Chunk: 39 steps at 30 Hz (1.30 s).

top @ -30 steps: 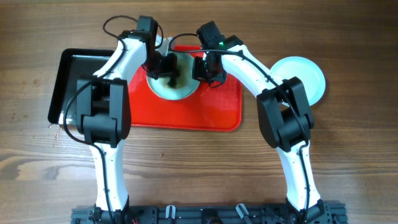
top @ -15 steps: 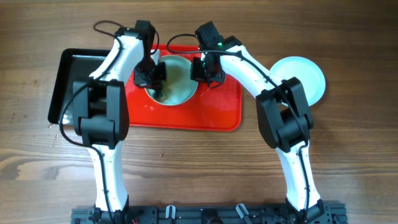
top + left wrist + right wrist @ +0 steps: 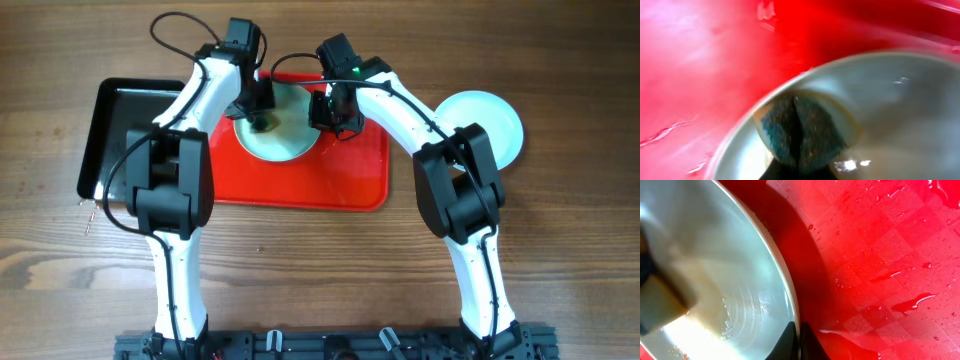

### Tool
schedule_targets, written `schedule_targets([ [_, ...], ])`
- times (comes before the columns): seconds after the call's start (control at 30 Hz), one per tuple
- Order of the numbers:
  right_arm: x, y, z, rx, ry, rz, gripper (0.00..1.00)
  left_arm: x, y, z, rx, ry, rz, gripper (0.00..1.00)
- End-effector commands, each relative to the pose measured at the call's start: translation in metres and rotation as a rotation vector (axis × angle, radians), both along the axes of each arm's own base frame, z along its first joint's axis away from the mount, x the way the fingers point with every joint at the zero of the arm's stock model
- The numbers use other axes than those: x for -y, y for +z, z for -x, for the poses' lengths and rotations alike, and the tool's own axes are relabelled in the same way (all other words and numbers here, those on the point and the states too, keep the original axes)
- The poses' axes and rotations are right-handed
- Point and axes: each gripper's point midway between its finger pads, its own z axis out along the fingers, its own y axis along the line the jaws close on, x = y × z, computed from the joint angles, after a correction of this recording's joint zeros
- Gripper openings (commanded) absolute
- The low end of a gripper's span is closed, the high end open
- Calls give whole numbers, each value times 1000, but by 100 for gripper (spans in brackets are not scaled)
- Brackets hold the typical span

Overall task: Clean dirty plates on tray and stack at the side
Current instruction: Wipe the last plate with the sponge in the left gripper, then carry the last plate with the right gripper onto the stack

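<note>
A pale aqua plate [image 3: 285,135] lies on the red tray [image 3: 310,185] at its back. My left gripper [image 3: 258,108] is shut on a dark green sponge [image 3: 800,132] and presses it onto the plate's inside [image 3: 900,110] near the rim. My right gripper [image 3: 325,112] is shut on the plate's right rim [image 3: 790,305], one finger on each side. The sponge's yellowish side [image 3: 660,305] shows in the right wrist view. A second plate [image 3: 492,125] lies on the table to the right of the tray. A third plate is not clearly in view.
A black tray [image 3: 110,120] sits left of the red tray, partly under my left arm. The red tray floor [image 3: 880,255] is wet with droplets. Bare wooden table [image 3: 320,270] lies in front.
My left gripper has swept the sponge across the plate, first to the left, then back toward its far rim. The right gripper has stayed shut on the rim.
</note>
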Motion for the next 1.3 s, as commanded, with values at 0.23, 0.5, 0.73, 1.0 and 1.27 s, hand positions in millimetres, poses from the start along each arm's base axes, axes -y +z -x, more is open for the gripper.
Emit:
schedule_targets([
  [0.23, 6, -19, 3, -21, -8, 29, 15, -44, 140, -6, 141, 123, -135, 4],
  [0.5, -15, -37, 21, -61, -3, 25, 4, -66, 105, -4, 43, 167, -110, 4],
  [0.73, 30, 22, 13, -4, 62, 58, 4, -62, 95, 2, 3, 160, -87, 4],
  [1.0, 94, 138, 11, 321, 13, 470, 4, -57, 94, 2, -1, 154, -61, 4],
  [1.27, 72, 242, 37, 791, -18, 976, 4, -57, 94, 2, -2, 154, -61, 4],
])
